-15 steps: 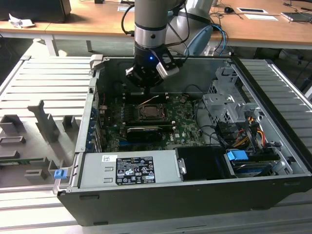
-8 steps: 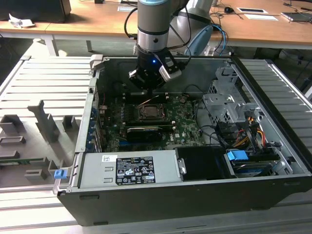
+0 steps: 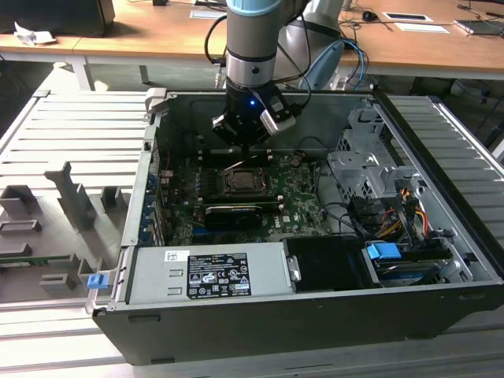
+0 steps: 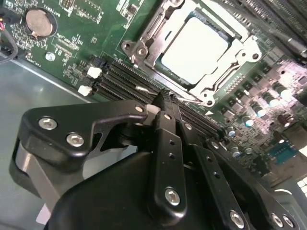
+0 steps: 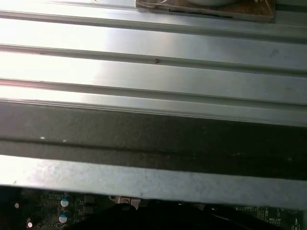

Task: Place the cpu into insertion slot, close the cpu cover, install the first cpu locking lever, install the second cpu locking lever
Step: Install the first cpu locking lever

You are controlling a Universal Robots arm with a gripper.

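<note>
The cpu shows its pale metal face and lies flat in the insertion slot on the green board. The grey cpu cover lies down around it as a frame. My gripper hangs just above the board at the socket's edge, beside the black memory slots. Its black fingers are pressed together and shut, with nothing seen between them. A thin metal lever rod runs along the socket's edge right by the fingertips. In the exterior view the gripper stands over the far side of the socket.
The open computer case has tall walls all round. A long black card lies near the socket, and a grey power supply sits in front. A metal drive cage and cables fill the exterior view's right. A coin battery sits on the board.
</note>
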